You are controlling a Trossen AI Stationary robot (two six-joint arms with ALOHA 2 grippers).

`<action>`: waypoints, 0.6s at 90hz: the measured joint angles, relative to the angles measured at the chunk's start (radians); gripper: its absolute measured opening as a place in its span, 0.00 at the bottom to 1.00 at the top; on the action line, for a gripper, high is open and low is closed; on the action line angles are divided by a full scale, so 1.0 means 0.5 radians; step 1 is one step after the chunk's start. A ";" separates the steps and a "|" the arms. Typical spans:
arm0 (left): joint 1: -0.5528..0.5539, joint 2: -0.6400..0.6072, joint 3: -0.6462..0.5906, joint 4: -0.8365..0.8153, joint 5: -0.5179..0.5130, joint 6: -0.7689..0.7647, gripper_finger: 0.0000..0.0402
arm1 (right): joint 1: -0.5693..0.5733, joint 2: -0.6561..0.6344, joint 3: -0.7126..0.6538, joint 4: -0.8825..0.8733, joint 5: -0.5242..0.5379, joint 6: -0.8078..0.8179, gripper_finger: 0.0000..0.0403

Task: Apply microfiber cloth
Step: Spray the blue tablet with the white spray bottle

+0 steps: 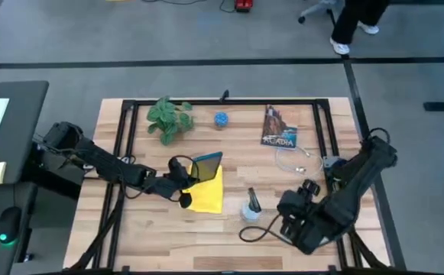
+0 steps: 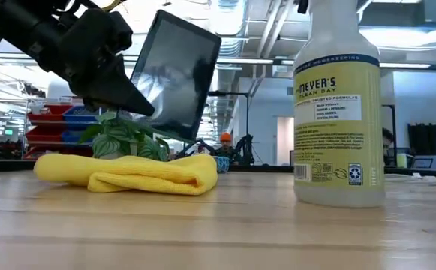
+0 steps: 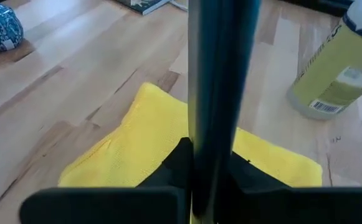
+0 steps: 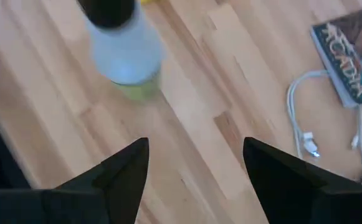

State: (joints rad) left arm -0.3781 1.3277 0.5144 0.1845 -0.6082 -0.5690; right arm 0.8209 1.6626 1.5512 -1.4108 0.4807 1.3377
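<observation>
The yellow microfiber cloth [image 1: 207, 195] lies folded and bunched on the wooden table [image 1: 160, 237]; it also shows in the low view [image 2: 127, 173] and the left wrist view [image 3: 137, 143]. Just above it, my left gripper [image 1: 185, 180] is shut on a dark tablet [image 2: 174, 73], which stands tilted over the cloth. A yellow spray bottle [image 1: 251, 205] stands upright to the right of the cloth. My right gripper [image 4: 196, 163] hovers open near the bottle's right side, with nothing between its fingers. My left gripper pinches the tablet between its two fingers at one edge [image 3: 196, 163], coming slanted downward from the table's left side. The tablet [image 3: 221, 74] shows edge-on between the fingers. It is lifted clear of the cloth and stands steeply tilted, screen toward the near edge.
A potted plant [image 1: 168, 118], a blue jar [image 1: 220, 119] and a book [image 1: 280, 127] sit along the far side. A white cable [image 1: 294, 157] lies near the book. Black frame rails [image 1: 122, 130] run along the table's sides. Bare wood lies near the front edge.
</observation>
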 joint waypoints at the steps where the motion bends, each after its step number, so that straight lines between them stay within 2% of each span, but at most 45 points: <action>1: 0.002 0.000 0.000 0.000 0.000 0.000 0.03 | 0.014 -0.002 -0.033 0.031 0.018 0.017 0.62; 7: 0.012 0.000 0.000 -0.002 0.002 0.000 0.03 | 0.106 -0.044 -0.234 0.233 0.173 0.134 0.62; 18: 0.046 0.000 0.000 0.009 0.072 0.018 0.03 | 0.278 -0.200 -0.651 0.689 0.620 0.360 0.62; 28: 0.089 0.000 0.000 0.028 0.106 0.037 0.03 | 0.341 -0.309 -1.051 1.198 0.936 0.388 0.62; 39: 0.140 0.000 0.000 0.037 0.128 0.045 0.03 | 0.280 -0.376 -1.348 1.765 1.019 0.037 0.62; 54: 0.207 0.000 0.000 0.039 0.159 0.021 0.03 | 0.113 -0.486 -1.480 2.166 1.014 -0.688 0.62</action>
State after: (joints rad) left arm -0.2748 1.3277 0.5144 0.2040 -0.5285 -0.5586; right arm 0.8772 1.4198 0.8113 -0.3276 0.9879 0.9935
